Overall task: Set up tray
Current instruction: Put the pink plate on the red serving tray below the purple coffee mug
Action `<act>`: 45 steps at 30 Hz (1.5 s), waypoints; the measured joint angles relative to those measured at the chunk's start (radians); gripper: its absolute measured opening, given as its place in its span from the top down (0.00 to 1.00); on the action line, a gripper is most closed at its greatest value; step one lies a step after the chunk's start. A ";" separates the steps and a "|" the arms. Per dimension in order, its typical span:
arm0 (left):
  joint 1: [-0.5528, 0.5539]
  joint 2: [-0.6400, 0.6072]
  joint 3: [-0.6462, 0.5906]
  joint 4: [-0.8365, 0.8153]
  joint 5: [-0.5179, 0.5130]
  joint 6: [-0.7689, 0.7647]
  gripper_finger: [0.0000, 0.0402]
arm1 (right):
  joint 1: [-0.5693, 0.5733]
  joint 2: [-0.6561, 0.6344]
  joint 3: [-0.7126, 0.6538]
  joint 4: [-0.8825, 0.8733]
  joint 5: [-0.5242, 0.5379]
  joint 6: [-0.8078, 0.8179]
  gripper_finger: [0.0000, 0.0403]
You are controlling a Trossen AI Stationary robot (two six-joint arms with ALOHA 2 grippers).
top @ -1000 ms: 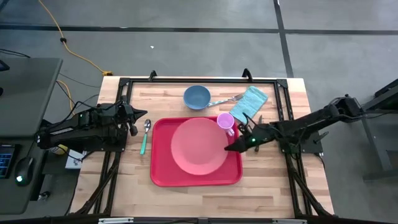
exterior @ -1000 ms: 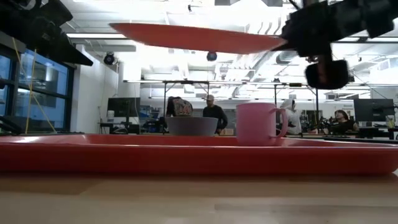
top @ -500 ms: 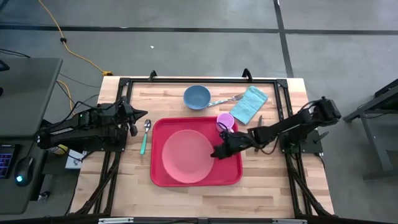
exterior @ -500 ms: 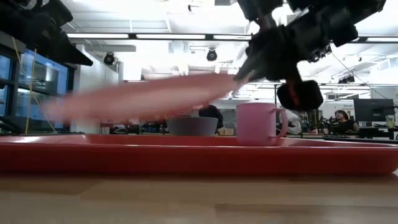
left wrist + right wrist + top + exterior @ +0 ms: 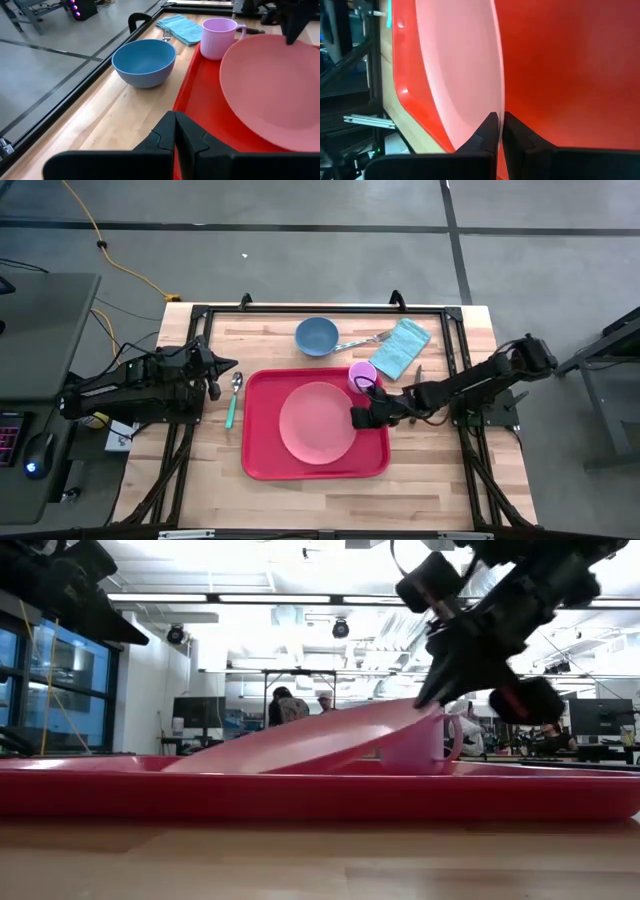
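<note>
The red tray (image 5: 258,395) lies mid-table. On it sits the round salmon-pink plate (image 5: 318,422), tilted in the low view (image 5: 300,740): its left edge rests on the tray floor and its right edge is raised. A pink mug (image 5: 362,375) stands in the tray's far right corner. My right gripper (image 5: 360,417) is shut on the plate's right edge. My left gripper (image 5: 215,370) waits, shut, over the table's left edge, touching nothing. My right gripper pinches the plate's rim (image 5: 498,97) on its right side between the two fingers (image 5: 487,131), one above the rim and one below. The fingers come slanting down from the table's right. The held edge (image 5: 415,705) is raised; the opposite edge (image 5: 190,762) rests on the tray.
A blue bowl (image 5: 316,335) stands beyond the tray, with a fork (image 5: 360,340) and a folded teal cloth (image 5: 400,348) to its right. A spoon with a green handle (image 5: 234,395) lies left of the tray. Bare wood shows at the table's near side.
My right gripper has carried the plate down from high and level above the tray, swinging toward the table's left and then back a little to the right. The plate has tipped, and its left edge has come down onto the tray floor.
</note>
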 joint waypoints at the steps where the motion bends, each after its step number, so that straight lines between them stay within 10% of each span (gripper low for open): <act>1: 0.000 0.000 0.000 0.000 0.000 0.000 0.90 | 0.006 -0.018 0.001 -0.031 0.000 0.014 1.00; 18: 0.000 0.000 0.000 0.000 0.000 0.002 0.90 | 0.013 -0.103 0.001 -0.378 -0.077 0.097 1.00; 45: 0.000 0.000 0.000 -0.001 -0.002 0.002 0.90 | -0.150 -0.003 0.001 -0.379 -0.157 -0.099 1.00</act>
